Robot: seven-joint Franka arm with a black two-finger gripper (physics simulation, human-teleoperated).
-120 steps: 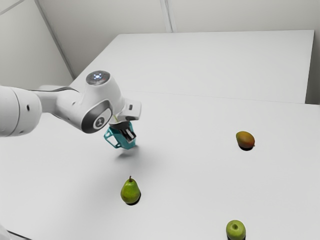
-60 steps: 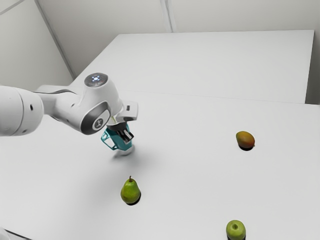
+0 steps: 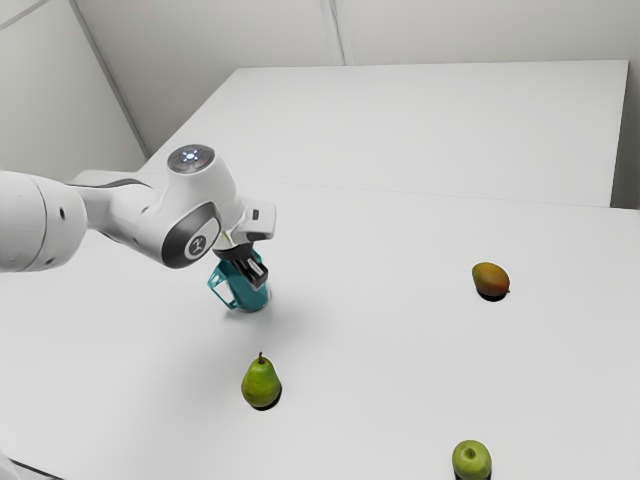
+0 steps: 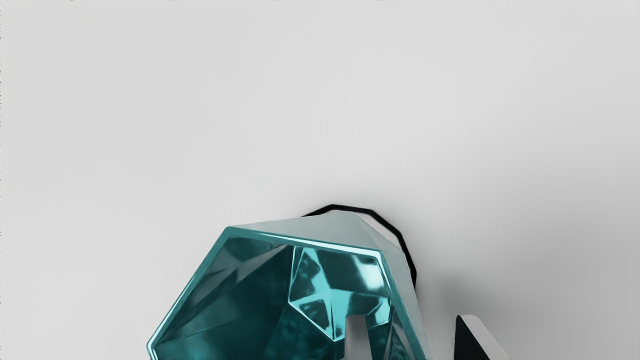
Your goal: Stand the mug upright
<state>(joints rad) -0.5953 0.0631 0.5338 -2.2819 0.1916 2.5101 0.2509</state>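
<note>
You have three fruits around the mug [image 3: 254,298] on the pale table [image 3: 380,390]. The pear [image 3: 262,385] is the closest of them, standing stem up near the mug, between it and the exterior view's near edge. The mango [image 3: 490,279] lies well apart, toward the exterior view's right, and the green apple [image 3: 471,460] sits nearer the camera, also well away from your mug. Your arm [image 3: 135,215] reaches in from the exterior view's left, and the claw [image 3: 260,274] slants down over the mug, covering part of its rim and side. Your claw's fingers are apart: in the wrist view, one finger [image 4: 357,340] is inside the mug's mouth and the other finger [image 4: 482,342] is outside, with a gap showing between it and the wall. The mug is teal and faceted, with an angular mouth wider than its base and shiny facets inside. You have it on the table beneath the claw, base down and close to upright; you cannot tell whether a slight tilt remains. Its handle [image 3: 211,282] points toward the exterior view's left, on the arm's side.
</note>
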